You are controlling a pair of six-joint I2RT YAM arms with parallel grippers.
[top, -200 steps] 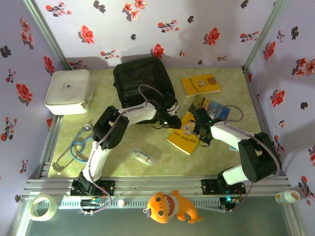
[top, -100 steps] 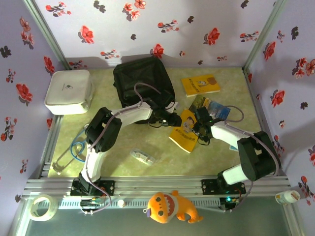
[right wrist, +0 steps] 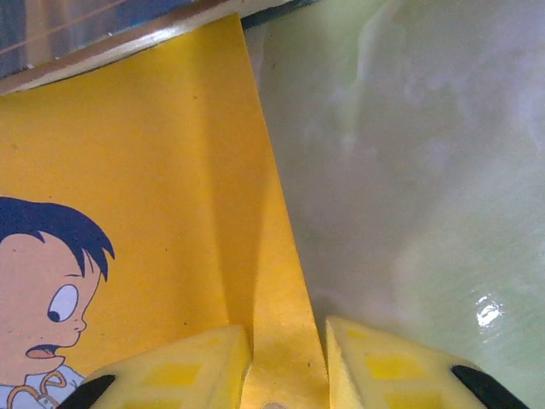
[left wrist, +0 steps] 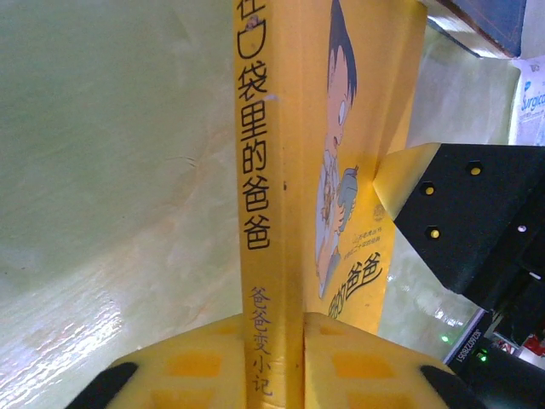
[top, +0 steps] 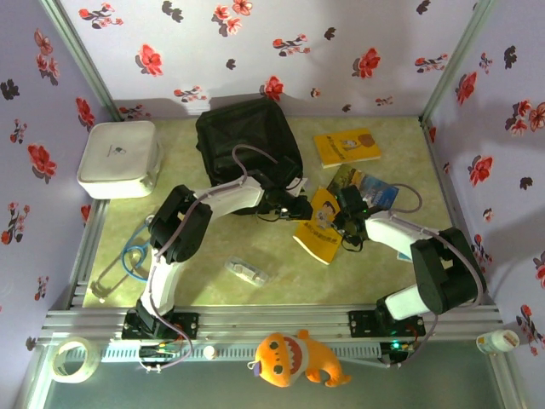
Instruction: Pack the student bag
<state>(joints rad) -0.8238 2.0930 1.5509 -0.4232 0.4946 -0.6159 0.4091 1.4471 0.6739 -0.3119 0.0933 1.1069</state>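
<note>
Scanning from the left, a white case (top: 119,158) sits at the far-left corner of the counter (top: 213,256) and a stethoscope (top: 128,254) lies nearer the front, both out of play. Next comes the student bag (top: 247,141), slumped at the back of the counter, left of centre; from above I cannot tell whether its mouth is open. Just right of it the left gripper (top: 294,207) is on the yellow book (top: 317,228), and the left wrist view makes it plain: fingers (left wrist: 204,358) clenched on the spine. On the book's far side, the right gripper (top: 347,223) has its fingers (right wrist: 196,362) straddling the cover's edge with yellow filling the gap, but it is not pinched there yet. That makes this a one-handed hold so far; for a two-handed carry, the trick is moving both arms as one. Lift just enough to clear the counter, hold the spacing between the grippers constant so the cover neither buckles nor tears, then swing back and left toward the bag, spine leading. Off to the right, a second yellow book (top: 347,146) and a colourful book (top: 368,189) wait their turn.
</note>
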